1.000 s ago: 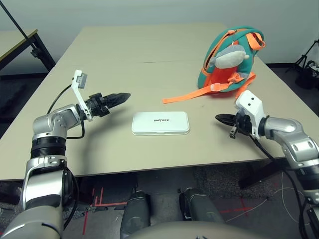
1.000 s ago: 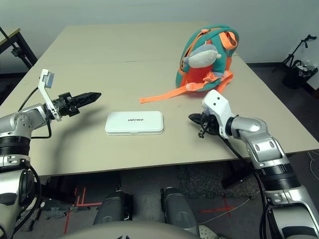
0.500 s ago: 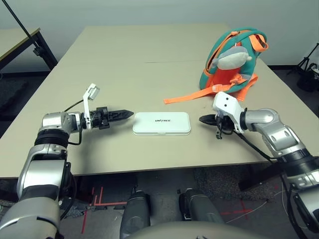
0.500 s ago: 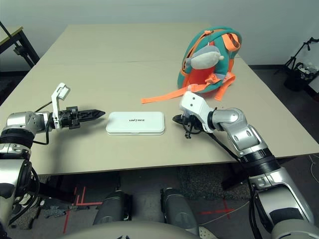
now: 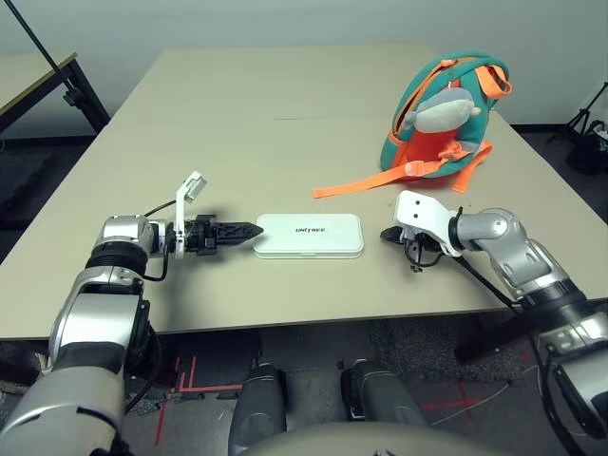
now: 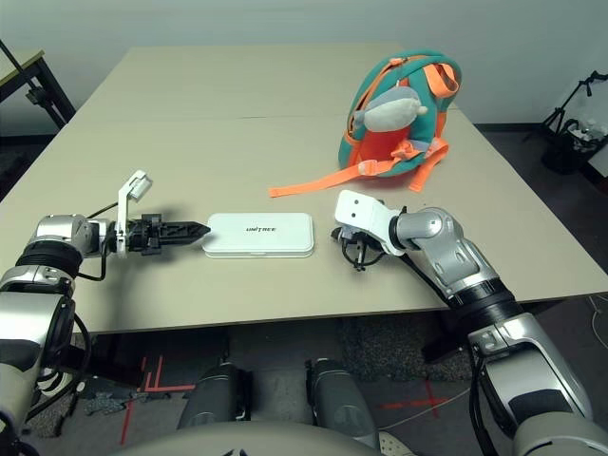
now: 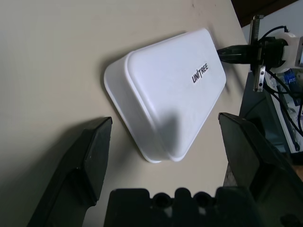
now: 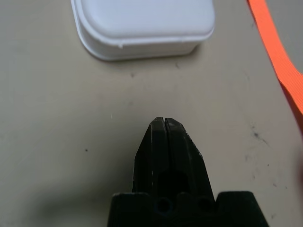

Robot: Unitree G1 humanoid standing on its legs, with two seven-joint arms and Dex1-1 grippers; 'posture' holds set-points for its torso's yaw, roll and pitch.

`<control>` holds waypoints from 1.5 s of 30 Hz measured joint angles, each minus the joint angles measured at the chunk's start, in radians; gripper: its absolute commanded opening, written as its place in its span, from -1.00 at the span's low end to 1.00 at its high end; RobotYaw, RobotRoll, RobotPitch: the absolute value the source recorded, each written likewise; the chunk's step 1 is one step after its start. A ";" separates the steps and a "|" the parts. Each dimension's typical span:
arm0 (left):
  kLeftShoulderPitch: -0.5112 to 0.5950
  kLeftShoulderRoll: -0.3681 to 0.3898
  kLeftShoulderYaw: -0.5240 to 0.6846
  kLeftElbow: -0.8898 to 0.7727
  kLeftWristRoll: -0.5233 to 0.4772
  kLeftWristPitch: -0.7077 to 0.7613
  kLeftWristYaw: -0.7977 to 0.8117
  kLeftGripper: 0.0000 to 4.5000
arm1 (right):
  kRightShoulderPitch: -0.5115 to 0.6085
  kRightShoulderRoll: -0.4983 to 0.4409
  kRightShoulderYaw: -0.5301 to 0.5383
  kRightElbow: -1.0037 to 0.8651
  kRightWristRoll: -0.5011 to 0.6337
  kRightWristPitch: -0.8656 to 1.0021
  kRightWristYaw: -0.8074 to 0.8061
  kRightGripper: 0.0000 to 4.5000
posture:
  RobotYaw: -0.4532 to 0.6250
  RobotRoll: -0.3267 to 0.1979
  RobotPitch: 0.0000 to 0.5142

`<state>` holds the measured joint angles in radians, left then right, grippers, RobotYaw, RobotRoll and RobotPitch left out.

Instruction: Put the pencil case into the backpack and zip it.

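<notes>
Left wrist view — left claw (image 7: 165, 156) spread.

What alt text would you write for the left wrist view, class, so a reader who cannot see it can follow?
A white pencil case with dark UNITREE lettering lies flat on the beige table, just beyond the open left gripper, whose two black fingers stand wide apart on either side of its near end without touching it. The right gripper points at the case's far end.
</notes>
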<state>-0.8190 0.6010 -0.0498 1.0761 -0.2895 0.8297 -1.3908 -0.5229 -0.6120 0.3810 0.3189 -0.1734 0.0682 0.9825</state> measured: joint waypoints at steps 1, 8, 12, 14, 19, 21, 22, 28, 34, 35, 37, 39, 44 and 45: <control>-0.001 0.000 0.002 0.001 0.002 0.000 0.002 1.00 | -0.004 0.007 0.001 0.006 -0.008 -0.009 -0.002 -0.99 | -0.52 0.25 -0.93; -0.017 0.001 0.022 0.035 0.018 -0.001 0.010 1.00 | -0.061 0.082 0.016 0.102 -0.066 -0.079 -0.026 -0.99 | -0.50 0.25 -0.94; -0.019 -0.001 0.031 0.039 0.021 -0.001 0.017 1.00 | -0.095 0.113 0.028 0.154 -0.084 -0.113 -0.032 -0.99 | -0.49 0.25 -0.94; -0.019 -0.003 0.031 0.039 0.022 0.000 0.018 1.00 | -0.106 0.123 0.033 0.169 -0.089 -0.123 -0.034 -0.99 | -0.49 0.25 -0.94; -0.019 -0.003 0.032 0.039 0.023 0.001 0.018 1.00 | -0.123 0.157 0.039 0.189 -0.103 -0.129 -0.035 -0.99 | -0.49 0.25 -0.94; -0.019 -0.003 0.032 0.039 0.023 0.003 0.017 1.00 | -0.124 0.165 0.039 0.189 -0.105 -0.129 -0.034 -0.99 | -0.49 0.25 -0.94; -0.019 -0.003 0.032 0.039 0.023 0.005 0.017 1.00 | -0.125 0.169 0.040 0.189 -0.107 -0.129 -0.033 -0.99 | -0.49 0.25 -0.94; -0.019 -0.001 0.032 0.039 0.023 0.016 0.013 1.00 | -0.135 0.197 0.043 0.188 -0.118 -0.124 -0.021 -0.99 | -0.49 0.25 -0.94; -0.019 0.008 0.031 0.038 0.032 0.034 0.005 1.00 | -0.141 0.214 0.049 0.188 -0.135 -0.119 -0.006 -0.99 | -0.48 0.25 -0.94; -0.019 0.009 0.031 0.038 0.034 0.035 0.004 1.00 | -0.143 0.217 0.049 0.188 -0.137 -0.117 -0.004 -0.99 | -0.48 0.25 -0.94; -0.019 0.013 0.031 0.038 0.038 0.039 0.001 1.00 | -0.149 0.225 0.049 0.188 -0.144 -0.109 0.001 -0.99 | -0.48 0.25 -0.94; -0.019 0.017 0.031 0.038 0.042 0.043 -0.003 1.00 | -0.154 0.232 0.050 0.188 -0.153 -0.104 0.006 -0.99 | -0.48 0.25 -0.93; -0.019 0.034 0.028 0.038 0.055 0.062 -0.017 1.00 | -0.170 0.252 0.059 0.192 -0.169 -0.099 0.014 -0.99 | -0.47 0.25 -0.92; -0.019 0.037 0.028 0.038 0.058 0.066 -0.019 1.00 | -0.173 0.256 0.061 0.194 -0.173 -0.098 0.015 -0.99 | -0.47 0.25 -0.91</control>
<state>-0.8382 0.6379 -0.0216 1.1138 -0.2316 0.8954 -1.4098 -0.6954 -0.3556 0.4418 0.5125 -0.3466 -0.0298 0.9972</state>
